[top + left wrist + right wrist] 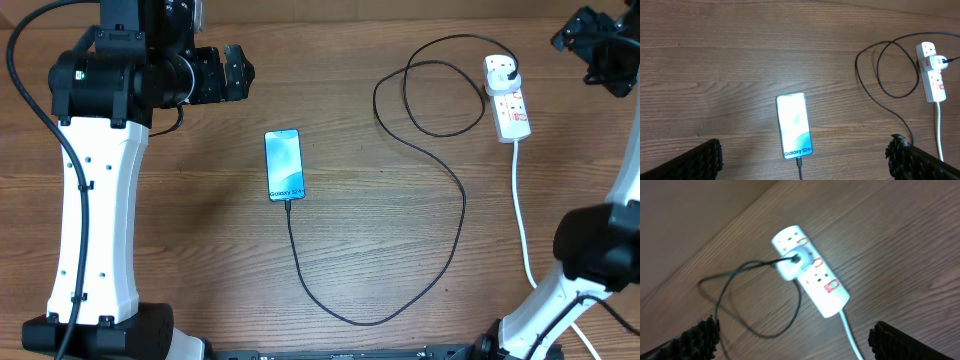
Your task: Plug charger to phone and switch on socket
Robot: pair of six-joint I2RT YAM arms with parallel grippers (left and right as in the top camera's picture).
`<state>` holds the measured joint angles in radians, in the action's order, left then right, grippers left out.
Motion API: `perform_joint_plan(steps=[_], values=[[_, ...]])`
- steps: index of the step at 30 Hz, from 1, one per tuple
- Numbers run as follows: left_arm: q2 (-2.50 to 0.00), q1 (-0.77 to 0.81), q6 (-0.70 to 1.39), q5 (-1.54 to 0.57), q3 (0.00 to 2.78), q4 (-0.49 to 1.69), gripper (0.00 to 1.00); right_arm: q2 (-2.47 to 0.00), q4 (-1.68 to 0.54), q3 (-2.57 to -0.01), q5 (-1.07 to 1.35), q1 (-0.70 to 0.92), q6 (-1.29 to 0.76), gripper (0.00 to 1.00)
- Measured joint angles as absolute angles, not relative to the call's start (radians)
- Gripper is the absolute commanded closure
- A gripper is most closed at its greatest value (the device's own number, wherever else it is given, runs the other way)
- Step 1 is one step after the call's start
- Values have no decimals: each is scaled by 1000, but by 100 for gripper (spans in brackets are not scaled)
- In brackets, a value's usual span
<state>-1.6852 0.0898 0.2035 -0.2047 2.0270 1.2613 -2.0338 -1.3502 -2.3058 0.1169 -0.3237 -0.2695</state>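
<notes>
**A:** Where do we stand?

**B:** The phone [284,165] lies flat mid-desk with its screen lit, and the black cable [292,240] seems seated in its bottom end. The cable swings in a wide loop to the plug [790,266], which sits in the white power strip [510,105] at the far right. So I'd judge only the switch is left.

**A:** Which arm does it?

**B:** The right one. The right claw [800,340] hangs above the strip with its fingers spread apart and nothing in them. The left claw [235,72] is also apart and empty, up beyond the phone, well away from it.

**A:** How do we do it well?

**B:** Bring the fingers together first, so one blunt tip does the pressing. Aim for the red switch [817,262] next to the plug. I can't tell for sure which switch serves that outlet, so check it on the way down. Press straight down, because the strip is light and a slanted push could skid it.

**A:** How much room is there?

**B:** It's tight on two sides. The plug stands up just beside the switches, and the cable curls away from it. The desk [180,200] ends just beyond the strip. The white cord [520,210] trails toward the robot. The open wood to the strip's right looks like the cleanest way in.
</notes>
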Motion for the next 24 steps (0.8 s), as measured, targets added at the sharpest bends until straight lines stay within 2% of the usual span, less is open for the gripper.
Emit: perform_joint_plan(steps=[3,5,12,17,24], values=[[-1685,90,204,-205,2027,1261,0,-1958,-1391,-2305,125,-280,-234,4],[-1685,90,204,-205,2027,1261,0,-1895,-1419,-2305,128,-242,-218,0],[-1685,90,204,-205,2027,1261,0,-1602,-1577,-2312,147,-103,-186,0],[-1685,90,204,-205,2027,1261,0,-1488,-1689,-2317,181,-86,-185,0],[-1685,90,204,-205,2027,1261,0,-1404,-1696,-2317,239,-84,-186,0]])
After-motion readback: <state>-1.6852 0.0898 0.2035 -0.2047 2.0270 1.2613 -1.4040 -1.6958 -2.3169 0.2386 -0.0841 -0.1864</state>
